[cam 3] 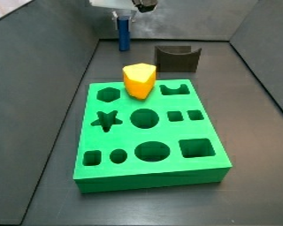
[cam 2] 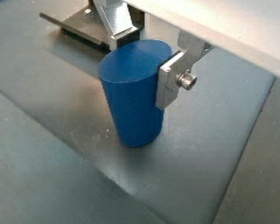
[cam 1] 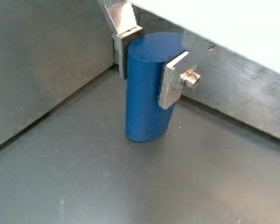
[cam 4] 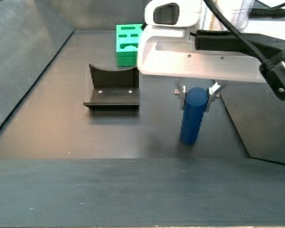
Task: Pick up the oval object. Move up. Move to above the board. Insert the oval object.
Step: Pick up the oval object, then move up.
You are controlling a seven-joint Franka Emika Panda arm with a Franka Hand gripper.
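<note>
The oval object (cam 1: 145, 96) is a tall blue peg that stands upright on the dark floor. It shows in both wrist views (cam 2: 133, 96) and in both side views (cam 3: 124, 35) (cam 4: 195, 120). My gripper (cam 1: 149, 74) (cam 2: 146, 70) reaches down over its top, with one silver finger pressed on each side of the peg. In a side view the gripper (cam 4: 198, 91) hangs under the white hand. The green board (cam 3: 109, 163) lies nearer the front in that side view, apart from the peg, and shows far back in the other (cam 4: 129, 40).
A yellow chunky block (cam 3: 138, 79) sits in a hole at the board's far edge. The dark fixture (cam 3: 177, 58) (cam 4: 111, 89) stands on the floor beside the peg. Grey walls enclose the floor, one close behind the peg (cam 1: 241, 79).
</note>
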